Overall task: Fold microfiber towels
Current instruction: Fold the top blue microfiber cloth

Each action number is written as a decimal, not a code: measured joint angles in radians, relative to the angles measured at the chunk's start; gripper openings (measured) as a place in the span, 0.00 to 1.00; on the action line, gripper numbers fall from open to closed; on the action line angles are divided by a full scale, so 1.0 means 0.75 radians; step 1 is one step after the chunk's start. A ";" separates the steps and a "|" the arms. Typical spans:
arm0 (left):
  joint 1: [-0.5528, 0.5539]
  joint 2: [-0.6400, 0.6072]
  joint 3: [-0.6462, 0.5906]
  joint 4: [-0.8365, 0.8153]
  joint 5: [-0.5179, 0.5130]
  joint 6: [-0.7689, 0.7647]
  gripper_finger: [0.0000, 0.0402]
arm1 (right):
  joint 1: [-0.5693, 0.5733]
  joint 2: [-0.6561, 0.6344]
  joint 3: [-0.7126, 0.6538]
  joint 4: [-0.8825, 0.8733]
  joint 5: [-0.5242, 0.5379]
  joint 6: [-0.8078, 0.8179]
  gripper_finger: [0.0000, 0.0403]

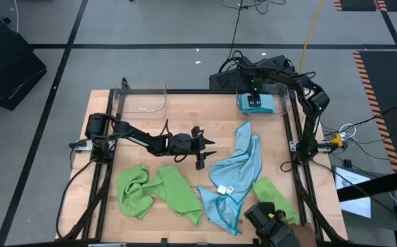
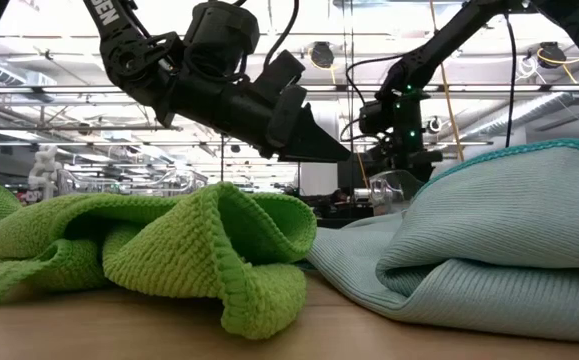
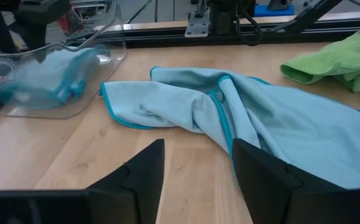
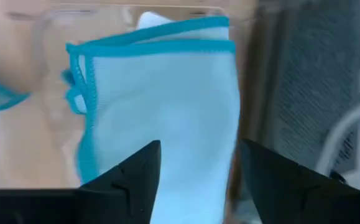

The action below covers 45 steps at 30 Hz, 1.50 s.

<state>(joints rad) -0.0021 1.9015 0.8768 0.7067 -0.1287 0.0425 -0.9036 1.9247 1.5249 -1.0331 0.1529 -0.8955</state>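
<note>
A folded light blue towel [image 1: 267, 104] [image 4: 161, 93] lies in the clear bin [image 1: 284, 92] at the table's far right. My right gripper [image 1: 254, 101] [image 4: 198, 149] stands open just above it, pointing down. A crumpled light blue towel [image 1: 239, 171] [image 3: 229, 112] lies spread on the table right of centre. My left gripper [image 1: 208, 152] [image 3: 198, 146] hovers open at mid-table, pointing toward that towel and a little short of it. One lime green towel [image 1: 157, 192] [image 2: 169, 250] lies bunched at the near left, another [image 1: 275, 195] [image 3: 341, 56] at the near right.
A second clear bin [image 1: 143, 99] stands at the far left of the table. A dark device [image 1: 273, 223] sits at the near edge beside the right green towel. Bare wood shows between the left bin and my left arm.
</note>
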 joint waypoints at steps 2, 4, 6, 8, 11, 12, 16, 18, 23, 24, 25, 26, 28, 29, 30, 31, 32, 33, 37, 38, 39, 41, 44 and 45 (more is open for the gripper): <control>0.000 0.000 0.000 0.000 0.000 -0.001 0.48 | 0.011 0.000 0.000 0.023 0.056 0.063 0.55; 0.000 0.000 0.000 0.000 0.001 -0.002 0.48 | 0.019 -0.002 0.000 0.035 0.083 0.112 0.56; 0.000 0.000 0.000 0.000 0.001 -0.005 0.48 | 0.026 -0.011 0.000 0.036 0.078 0.143 0.55; 0.000 0.000 0.000 0.001 0.001 -0.009 0.48 | 0.037 -0.035 0.000 0.034 0.078 0.180 0.54; 0.000 0.000 0.000 0.001 0.001 -0.009 0.48 | 0.059 -0.100 -0.001 0.026 0.076 0.272 0.52; 0.000 0.000 0.000 0.001 0.001 -0.009 0.48 | 0.067 -0.129 -0.001 0.020 0.075 0.313 0.51; 0.000 0.000 0.000 0.001 0.001 -0.004 0.48 | 0.116 -0.286 -0.001 -0.036 0.066 0.504 0.49; 0.000 0.000 0.000 0.001 0.001 -0.004 0.48 | 0.154 -0.374 -0.001 -0.059 0.005 0.597 0.48; 0.000 0.000 0.000 0.001 0.001 -0.004 0.48 | 0.288 -0.590 -0.001 -0.071 -0.139 0.757 0.47; 0.000 0.000 0.000 0.001 0.001 -0.004 0.48 | 0.328 -0.631 -0.001 -0.071 -0.133 0.773 0.47; 0.000 0.000 0.000 0.001 0.001 -0.004 0.48 | 0.368 -0.670 -0.001 -0.070 -0.132 0.792 0.47; -0.003 0.000 0.000 0.001 0.001 -0.004 0.48 | 0.407 -0.708 -0.001 -0.067 -0.132 0.817 0.47; -0.007 0.000 0.000 0.001 0.001 -0.005 0.48 | 0.496 -0.777 -0.001 -0.060 -0.131 0.879 0.46; -0.010 0.000 0.000 0.001 0.001 -0.005 0.48 | 0.544 -0.806 -0.001 -0.056 -0.120 0.917 0.46; -0.014 0.000 0.000 0.001 0.001 -0.005 0.48 | 0.598 -0.832 -0.001 -0.054 -0.094 0.954 0.46; -0.019 0.000 0.000 0.001 0.001 -0.005 0.48 | 0.653 -0.856 -0.004 -0.053 -0.057 0.991 0.46; -0.025 -0.001 0.000 0.001 0.001 -0.007 0.48 | 0.711 -0.881 -0.017 -0.042 -0.012 1.028 0.46; -0.033 -0.011 0.000 -0.008 0.000 -0.012 0.48 | 0.771 -0.906 -0.039 -0.030 0.034 1.061 0.46; -0.102 -0.114 0.036 -0.163 -0.009 -0.060 0.48 | 0.973 -1.008 -0.197 0.060 0.155 1.202 0.46; -0.128 -0.148 0.047 -0.237 -0.024 -0.068 0.48 | 1.018 -1.032 -0.249 0.098 0.175 1.242 0.46; -0.157 -0.167 0.071 -0.291 -0.048 -0.078 0.48 | 1.059 -1.060 -0.306 0.148 0.184 1.280 0.46; -0.222 -0.199 0.092 -0.397 -0.123 -0.098 0.48 | 1.129 -1.105 -0.435 0.278 0.183 1.321 0.46; -0.324 -0.207 0.108 -0.493 -0.241 -0.099 0.48 | 1.218 -1.159 -0.637 0.502 0.179 1.343 0.46; -0.352 -0.208 0.108 -0.516 -0.280 -0.099 0.48 | 1.243 -1.168 -0.699 0.571 0.178 1.346 0.46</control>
<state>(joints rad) -0.2659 1.7457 0.9581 0.3199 -0.3386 -0.0317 0.0289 1.0489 1.0006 -0.6049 0.2860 0.1139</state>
